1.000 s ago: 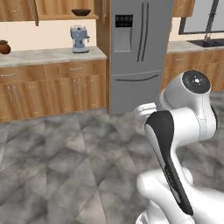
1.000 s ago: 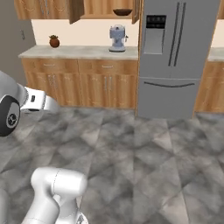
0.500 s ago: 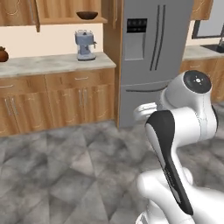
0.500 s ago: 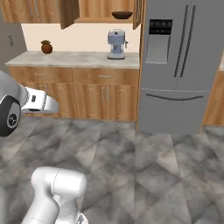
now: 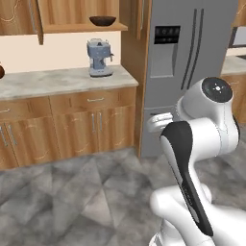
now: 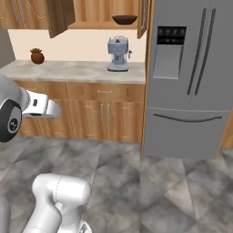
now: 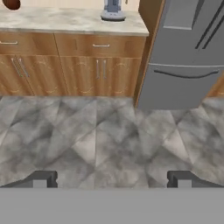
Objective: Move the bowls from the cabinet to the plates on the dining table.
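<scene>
While the white arm's gripper (image 7: 112,179) hangs above the grey marbled floor (image 7: 109,140) with its dark fingertips spread wide and nothing between them, the dark brown wood-like bowl (image 5: 103,20) sits on the shelf of the open warm brown wooden wall cabinet (image 5: 72,14), above the grey coffee machine (image 5: 99,58) on the marble counter (image 5: 57,81), beside the steel refrigerator (image 6: 191,77).

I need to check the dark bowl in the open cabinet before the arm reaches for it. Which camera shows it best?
The right base view: the dark brown bowl sits whole on the cabinet shelf between the open doors. The left base view shows it too, equally whole and at about the same height in the frame. The hand view looks lower, at the counter and floor.
</scene>
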Tool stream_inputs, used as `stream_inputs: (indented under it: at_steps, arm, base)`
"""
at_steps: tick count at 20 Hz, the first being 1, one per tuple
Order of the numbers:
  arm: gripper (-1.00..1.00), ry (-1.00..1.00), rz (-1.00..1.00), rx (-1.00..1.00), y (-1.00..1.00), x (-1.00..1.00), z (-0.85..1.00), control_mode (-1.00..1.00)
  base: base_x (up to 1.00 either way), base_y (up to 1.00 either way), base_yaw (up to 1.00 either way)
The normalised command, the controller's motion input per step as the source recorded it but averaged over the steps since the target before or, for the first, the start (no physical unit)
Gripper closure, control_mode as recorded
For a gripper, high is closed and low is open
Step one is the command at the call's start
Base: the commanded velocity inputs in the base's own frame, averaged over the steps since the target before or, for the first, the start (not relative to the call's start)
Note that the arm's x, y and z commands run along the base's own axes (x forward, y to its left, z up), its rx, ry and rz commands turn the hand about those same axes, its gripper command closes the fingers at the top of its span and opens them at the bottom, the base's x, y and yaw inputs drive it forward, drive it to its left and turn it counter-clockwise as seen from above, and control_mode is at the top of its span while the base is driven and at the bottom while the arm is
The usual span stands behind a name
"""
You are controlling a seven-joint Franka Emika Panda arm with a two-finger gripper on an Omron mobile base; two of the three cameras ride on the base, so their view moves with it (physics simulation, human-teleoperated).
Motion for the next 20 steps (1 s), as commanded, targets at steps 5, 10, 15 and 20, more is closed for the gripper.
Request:
stream_inputs:
  at_steps: [5,10,15,20]
  arm:
    - [-1.0,0.0,0.0,0.0,0.0,0.0,0.0,1.0]
    - [-1.0,0.0,0.0,0.0,0.0,0.0,0.0,1.0]
    - [-1.0,0.0,0.0,0.0,0.0,0.0,0.0,1.0]
    - [-1.0,0.0,0.0,0.0,0.0,0.0,0.0,1.0]
  base:
    - [1.0,0.0,0.0]
    - [1.0,0.0,0.0]
    - [1.0,0.2,0.01]
    - [1.0,0.48,0.07]
